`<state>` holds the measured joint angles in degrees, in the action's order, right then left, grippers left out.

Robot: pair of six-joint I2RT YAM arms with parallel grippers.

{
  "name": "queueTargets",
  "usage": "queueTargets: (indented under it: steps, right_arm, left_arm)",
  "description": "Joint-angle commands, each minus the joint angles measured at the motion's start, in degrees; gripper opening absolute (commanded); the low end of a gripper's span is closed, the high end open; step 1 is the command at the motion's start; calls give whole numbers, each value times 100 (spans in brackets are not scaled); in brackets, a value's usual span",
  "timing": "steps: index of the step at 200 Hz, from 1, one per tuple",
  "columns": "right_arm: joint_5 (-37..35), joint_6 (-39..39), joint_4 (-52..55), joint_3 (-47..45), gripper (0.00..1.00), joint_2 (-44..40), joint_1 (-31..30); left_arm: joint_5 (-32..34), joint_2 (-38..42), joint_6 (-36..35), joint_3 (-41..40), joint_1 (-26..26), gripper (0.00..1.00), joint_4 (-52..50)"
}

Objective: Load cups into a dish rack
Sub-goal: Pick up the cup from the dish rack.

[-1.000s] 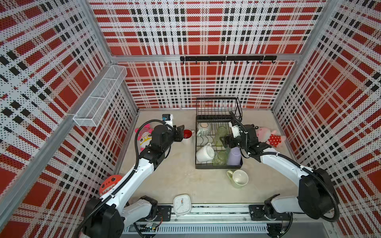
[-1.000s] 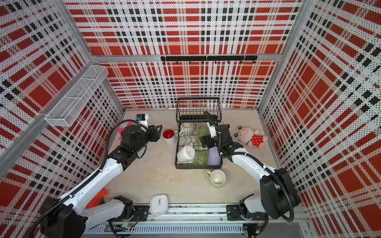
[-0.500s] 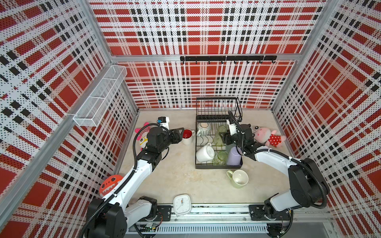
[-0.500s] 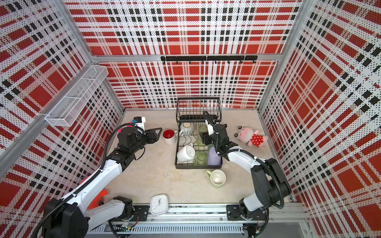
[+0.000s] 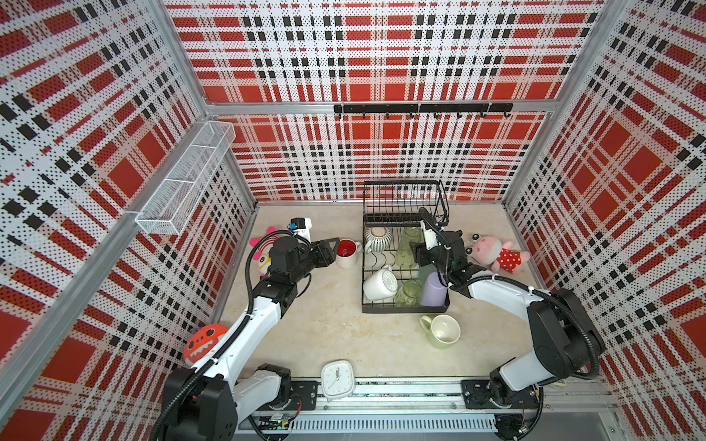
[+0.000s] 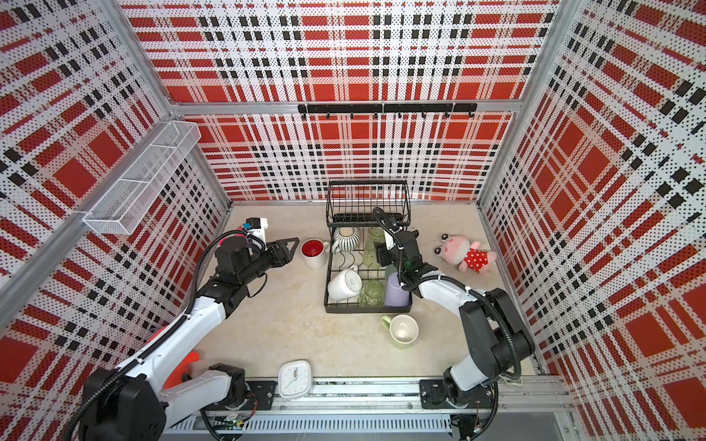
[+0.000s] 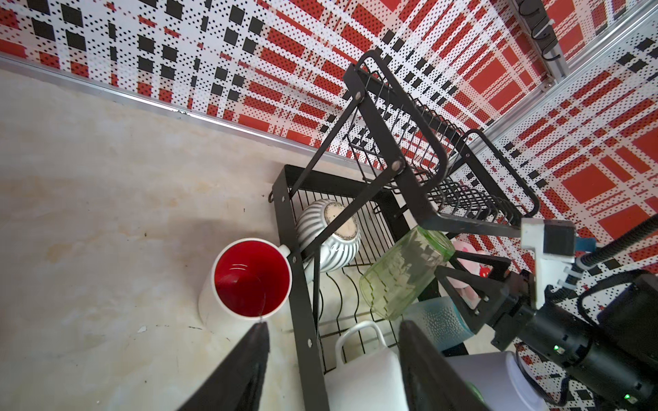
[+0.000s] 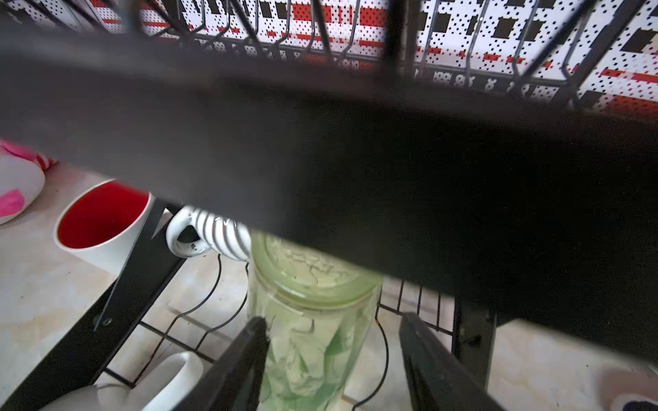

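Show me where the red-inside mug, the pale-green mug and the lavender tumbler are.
red-inside mug (image 5: 345, 249), in a top view, on its red interior.
pale-green mug (image 5: 444, 330), in a top view, on its inner wall.
lavender tumbler (image 5: 433, 292), in a top view, on its side wall.

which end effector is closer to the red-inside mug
Left. The left end effector sits beside the red-inside mug; the right end effector straddles a green glass inside the dish rack.
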<state>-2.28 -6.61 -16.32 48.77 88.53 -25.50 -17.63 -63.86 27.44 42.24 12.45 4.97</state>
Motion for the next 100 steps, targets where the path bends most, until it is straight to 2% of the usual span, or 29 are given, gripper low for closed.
queueTargets:
  steps: [1,68,100]
  right_arm:
    - [351,132,-176,-100,68,5,-17]
    - [1272,-543,174,-155,79,-284,-10]
    - [895,-674,85,-287,89,-344,16]
  left_arm:
    - [-153,-22,51,-75,-58,62,188]
    - [-285,-39,132,-111,-63,61,309]
    - [-353,-39,191,-136,-71,61,382]
